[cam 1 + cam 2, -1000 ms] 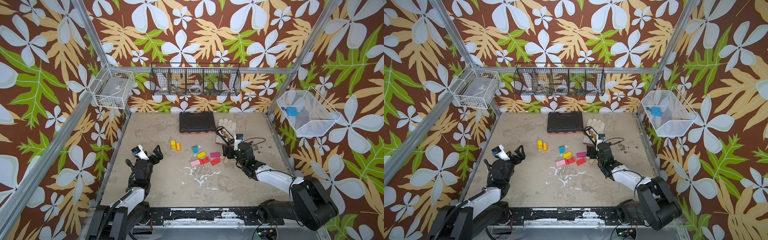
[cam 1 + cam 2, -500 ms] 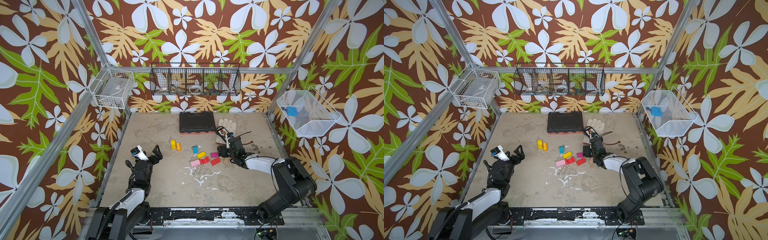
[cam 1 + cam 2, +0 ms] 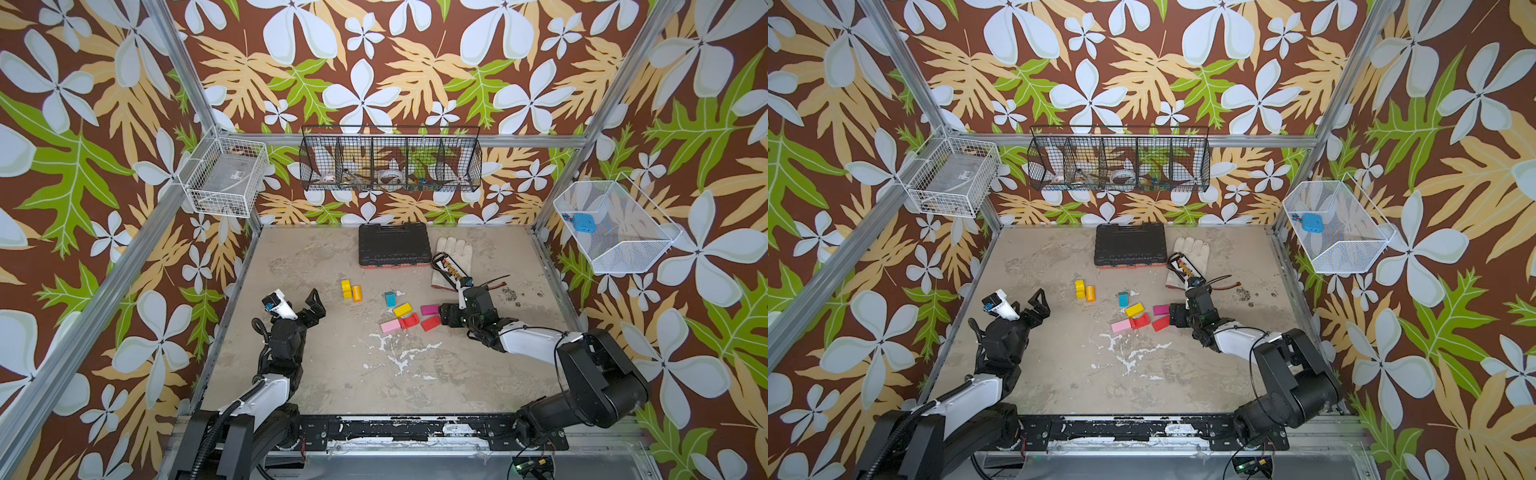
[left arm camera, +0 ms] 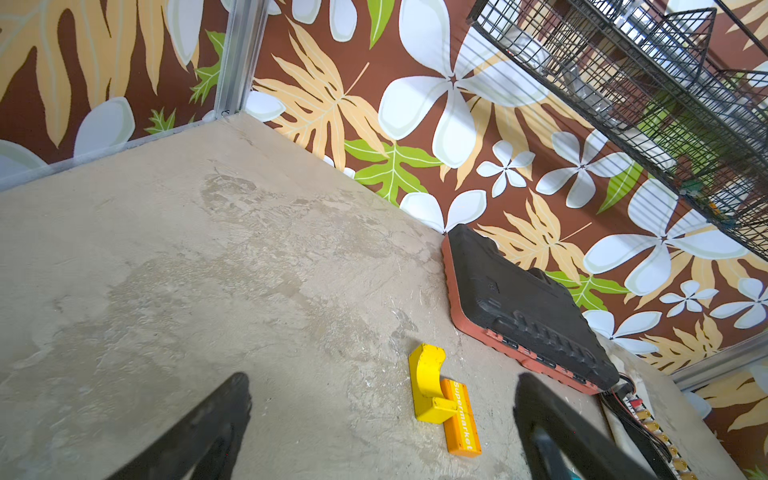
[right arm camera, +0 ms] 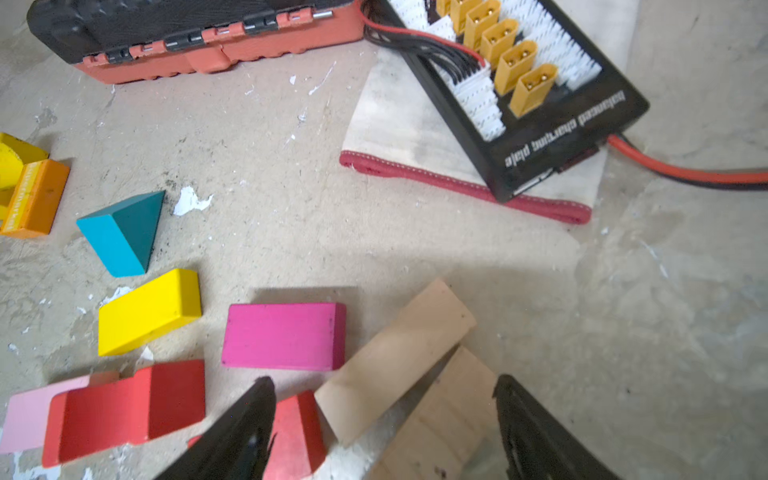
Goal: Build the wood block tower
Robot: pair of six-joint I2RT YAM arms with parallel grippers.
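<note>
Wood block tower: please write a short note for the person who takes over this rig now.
Left gripper: open, empty, facing the yellow arch-shaped wooden block and the orange wooden block touching it.
Right gripper: open, low over two plain tan wooden planks, gripping nothing.
Near them, loose on the beige table: teal wooden wedge, yellow wooden brick, magenta wooden brick, pink wooden brick, red notched wooden block, smaller red wooden block.
Done: nothing stacked.
To do: the whole tower.
</note>
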